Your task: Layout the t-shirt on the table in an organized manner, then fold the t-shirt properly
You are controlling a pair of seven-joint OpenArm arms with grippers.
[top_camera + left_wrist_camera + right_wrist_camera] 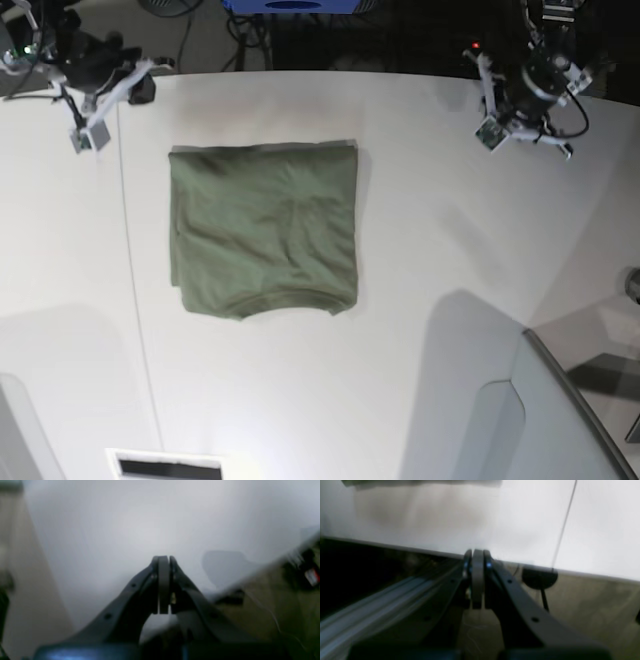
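T-shirt (264, 230) lies folded into a neat rectangle on the white counter (430, 230), upper-left of centre. Both arms are still drawing back at the far edge: left gripper (492, 128) at 1 o'clock, right gripper (88, 135) at 11 o'clock, both well apart from the cloth. In each wrist view the jaws are pressed together, holding nothing. Fold looks done. If anything remains, square the lower hem and press flat without dragging. Dark seam line (128, 230) runs just left of the shirt; grey panel (560, 410) at 5 o'clock, clear of the work.
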